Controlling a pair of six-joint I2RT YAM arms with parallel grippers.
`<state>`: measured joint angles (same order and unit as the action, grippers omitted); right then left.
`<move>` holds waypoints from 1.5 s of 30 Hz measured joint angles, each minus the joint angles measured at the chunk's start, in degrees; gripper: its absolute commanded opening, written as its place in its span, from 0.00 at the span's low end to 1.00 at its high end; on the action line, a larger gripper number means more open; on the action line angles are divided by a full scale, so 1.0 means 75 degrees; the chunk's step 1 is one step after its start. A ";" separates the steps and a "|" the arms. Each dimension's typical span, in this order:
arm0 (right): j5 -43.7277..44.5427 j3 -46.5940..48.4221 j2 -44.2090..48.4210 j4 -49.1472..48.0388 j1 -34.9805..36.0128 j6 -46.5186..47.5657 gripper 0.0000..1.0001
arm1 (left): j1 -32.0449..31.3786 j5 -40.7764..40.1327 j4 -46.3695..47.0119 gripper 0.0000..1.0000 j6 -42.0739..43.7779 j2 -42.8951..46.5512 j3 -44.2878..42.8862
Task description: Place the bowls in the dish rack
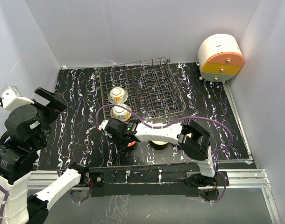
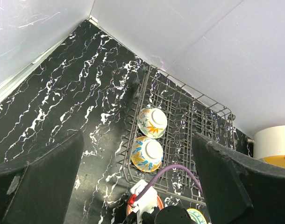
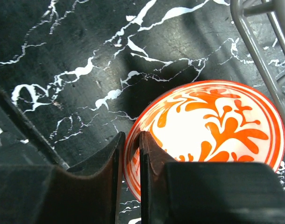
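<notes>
Right gripper (image 3: 131,140) pinched the red-orange floral ceramic bowl (image 3: 212,126) by its rim at lower centre, likely to tip it into the dark grey wire dish rack (image 1: 156,93); left gripper (image 2: 138,134) gaped open, idle.

readable text: none in any view
red bowl (image 3: 212,126): painted orange-red leaf pattern, no letters
racked bowls (image 2: 152,122): painted flowers, no letters
drawer unit (image 1: 221,58): plain white, orange and yellow faces, no label to be made out
worktop (image 1: 77,93): white veining on black, no marks that read as signs
</notes>
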<state>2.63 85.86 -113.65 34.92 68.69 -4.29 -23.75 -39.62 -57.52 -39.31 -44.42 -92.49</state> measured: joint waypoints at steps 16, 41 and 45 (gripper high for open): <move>-0.4954 0.3203 0.0315 0.0880 -0.1926 -0.1306 0.08 | 0.0000 -0.0055 -0.0058 0.97 0.0216 -0.0096 -0.0262; -0.5304 0.5560 -0.5298 -0.9209 -0.5278 -1.0526 0.08 | 0.0000 -0.0058 0.0064 0.97 0.0388 -0.0114 -0.0015; -0.4581 0.5659 -0.5488 -0.9556 -0.5316 -1.0806 0.08 | 0.0000 -0.0061 0.0073 0.97 0.0417 -0.0134 -0.0003</move>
<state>-31.73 128.31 -154.80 -36.75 28.82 -85.34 -23.75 -40.07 -56.97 -36.18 -45.43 -92.51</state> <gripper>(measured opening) 0.096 0.970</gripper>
